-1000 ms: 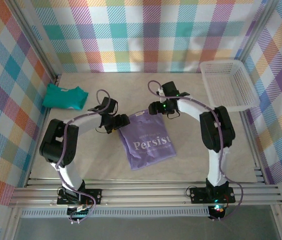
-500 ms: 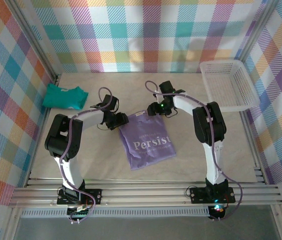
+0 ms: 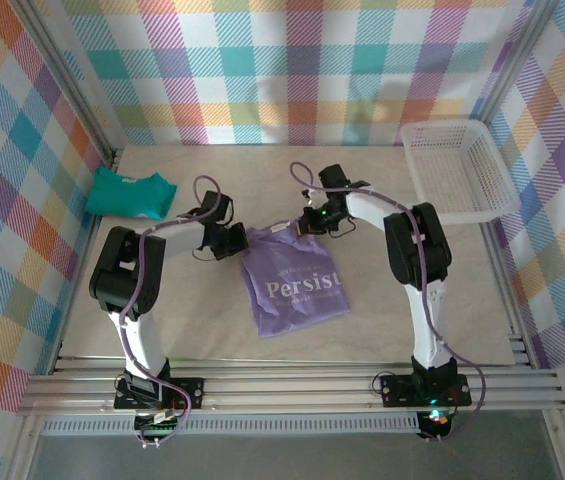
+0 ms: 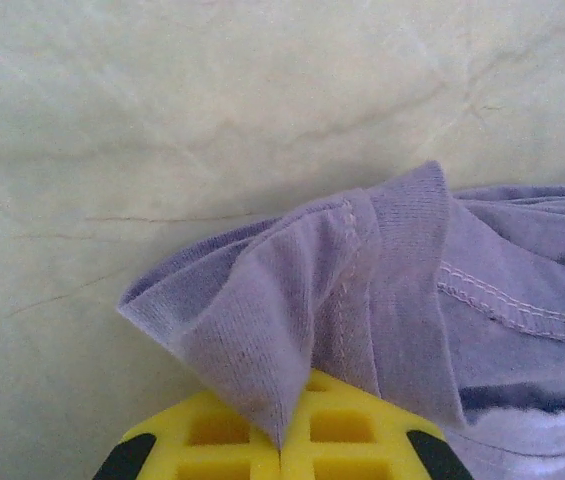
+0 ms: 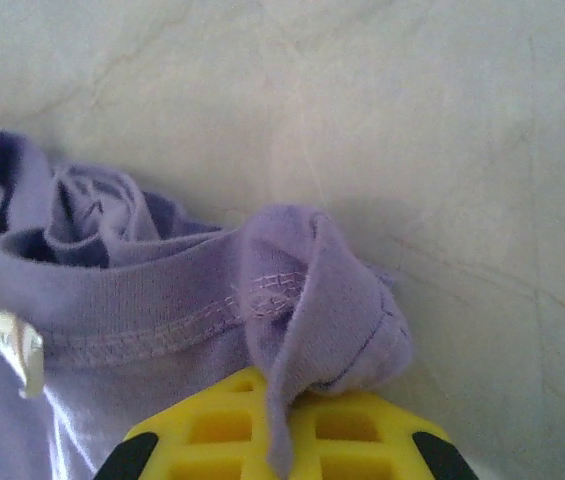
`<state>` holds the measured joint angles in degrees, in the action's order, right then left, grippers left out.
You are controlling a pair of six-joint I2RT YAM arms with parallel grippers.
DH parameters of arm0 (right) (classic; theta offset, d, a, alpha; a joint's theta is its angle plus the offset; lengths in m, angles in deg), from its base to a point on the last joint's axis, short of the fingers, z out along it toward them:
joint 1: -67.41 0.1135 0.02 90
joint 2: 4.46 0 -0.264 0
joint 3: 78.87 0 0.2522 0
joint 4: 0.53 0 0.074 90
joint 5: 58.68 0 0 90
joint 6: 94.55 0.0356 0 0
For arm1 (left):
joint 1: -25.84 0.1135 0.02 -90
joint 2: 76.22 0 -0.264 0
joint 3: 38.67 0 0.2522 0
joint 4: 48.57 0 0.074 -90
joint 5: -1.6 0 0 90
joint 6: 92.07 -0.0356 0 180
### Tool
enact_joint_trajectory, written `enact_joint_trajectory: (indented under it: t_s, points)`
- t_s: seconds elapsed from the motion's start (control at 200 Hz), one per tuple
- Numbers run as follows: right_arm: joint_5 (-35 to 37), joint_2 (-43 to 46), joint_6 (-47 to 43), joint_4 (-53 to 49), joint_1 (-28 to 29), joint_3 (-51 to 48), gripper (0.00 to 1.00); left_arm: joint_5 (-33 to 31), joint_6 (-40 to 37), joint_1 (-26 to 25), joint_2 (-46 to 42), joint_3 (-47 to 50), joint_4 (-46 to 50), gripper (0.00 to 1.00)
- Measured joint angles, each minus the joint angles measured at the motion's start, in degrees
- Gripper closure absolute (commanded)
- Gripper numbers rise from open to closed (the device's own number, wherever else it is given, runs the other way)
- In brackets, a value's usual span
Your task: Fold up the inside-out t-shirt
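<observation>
The lavender inside-out t-shirt (image 3: 292,285) lies folded in the middle of the table, white "Persist" lettering facing up. At its far left corner my left gripper (image 3: 236,240) is shut on a pinch of the fabric; in the left wrist view the t-shirt (image 4: 362,290) rises into the closed yellow pads (image 4: 212,435). My right gripper (image 3: 305,226) is shut on the far right corner by the collar. In the right wrist view a fold of the t-shirt (image 5: 312,290) is clamped between the yellow pads (image 5: 362,440), and the white neck tag (image 5: 24,358) shows at the left.
A teal-green folded garment (image 3: 130,193) lies at the far left of the table. A white plastic basket (image 3: 457,168) stands at the far right. Plaid walls close in the back and both sides. Bare table surface (image 3: 202,320) lies in front of the shirt.
Both grippers have closed from open onto the shirt's far corners. The arms shifted slightly inward toward the shirt.
</observation>
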<state>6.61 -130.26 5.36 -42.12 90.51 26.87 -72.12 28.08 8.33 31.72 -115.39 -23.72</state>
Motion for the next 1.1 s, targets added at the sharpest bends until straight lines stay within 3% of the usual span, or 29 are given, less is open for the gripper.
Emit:
enact_joint_trajectory:
  t_s: [0.275,0.535,0.65,0.755,0.915,1.104]
  points:
    - [-1.4,18.0,0.2,12.3,-4.6,-10.9,1.00,2.8,-1.5,1.3,-6.1,-0.4,-7.7,1.00]
    - [-1.4,25.9,0.3,23.3,-7.2,-4.7,1.00,4.6,-2.5,4.1,-9.0,-20.8,-9.8,1.00]
    - [-1.7,28.7,0.2,25.9,-7.6,-5.1,1.00,5.8,-2.8,4.1,-11.4,-22.2,-11.5,1.00]
    - [-2.8,33.4,0.5,29.4,-7.6,-12.0,0.99,7.1,-2.7,3.7,-15.1,-15.4,-14.4,1.00]
    - [-3.7,40.9,3.8,32.9,-7.2,-30.1,0.97,8.7,-2.3,0.9,-21.3,3.5,-18.7,1.00]
    - [-0.7,54.3,8.7,28.9,-6.3,-52.5,0.96,8.3,0.2,-8.5,-30.3,22.3,-19.1,1.00]
